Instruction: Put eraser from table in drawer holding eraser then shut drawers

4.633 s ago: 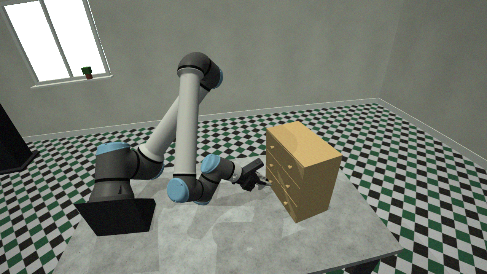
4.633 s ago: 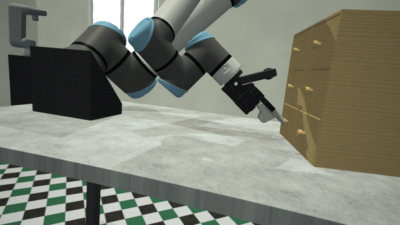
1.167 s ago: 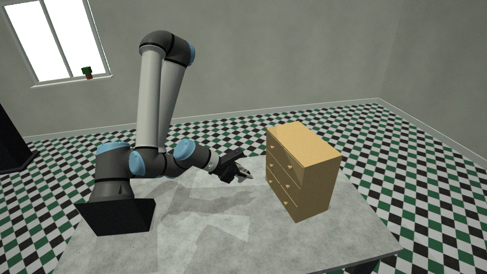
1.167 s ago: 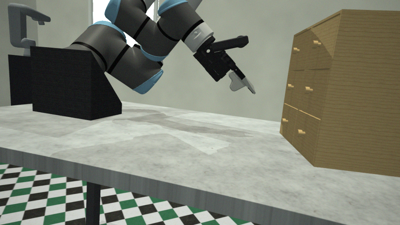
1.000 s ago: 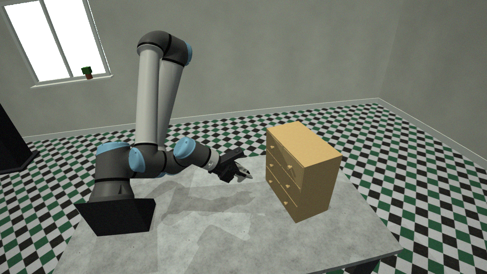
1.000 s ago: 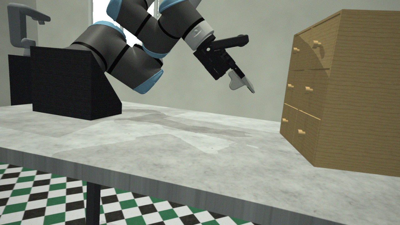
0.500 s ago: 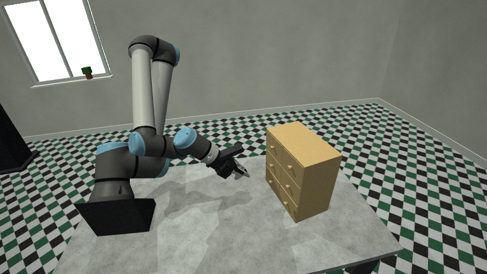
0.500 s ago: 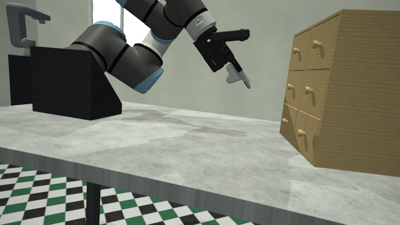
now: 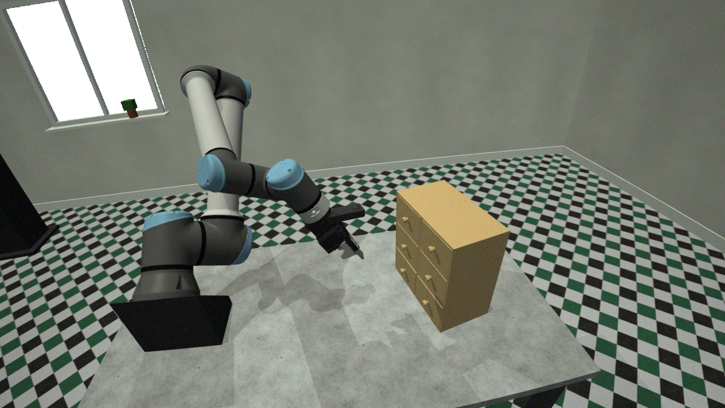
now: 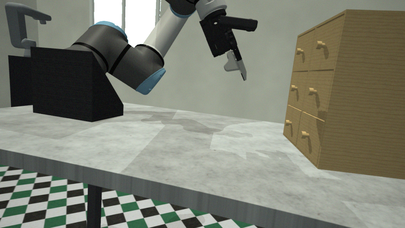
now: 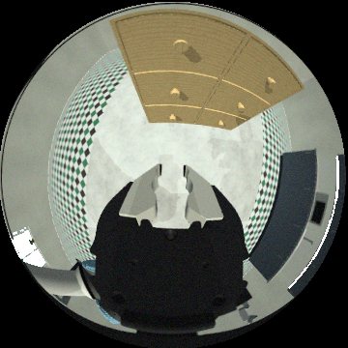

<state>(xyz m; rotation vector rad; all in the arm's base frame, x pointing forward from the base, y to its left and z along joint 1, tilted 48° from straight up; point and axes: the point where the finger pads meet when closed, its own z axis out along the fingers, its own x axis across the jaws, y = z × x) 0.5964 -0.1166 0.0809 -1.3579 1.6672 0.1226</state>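
One table (image 9: 284, 365) (image 10: 183, 158) (image 11: 130, 126) holds everything up. One big arm (image 9: 207, 116) (image 10: 167, 34) (image 11: 58, 282) bends above it. One chest (image 9: 471, 273) (image 10: 368, 93) (image 11: 222, 77) stands upright on the table. It has six drawers (image 9: 442, 261) (image 10: 322, 59) (image 11: 155, 48), two across and three down, all shut. One hand (image 9: 361, 255) (image 10: 244, 79) (image 11: 172, 165) hangs in the air near the chest's front, not touching. Its two fingers are a little apart, with nothing between them. Six little knobs (image 9: 431, 248) (image 10: 320, 44) (image 11: 181, 45) stick out, one on each drawer. I cannot tell where the two erasers are.

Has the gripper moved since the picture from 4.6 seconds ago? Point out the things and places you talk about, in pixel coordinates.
Yes: the gripper (image 9: 361, 253) (image 10: 244, 78) (image 11: 172, 165) has risen and drawn back from the chest (image 9: 451, 215) (image 10: 365, 93) (image 11: 159, 58).
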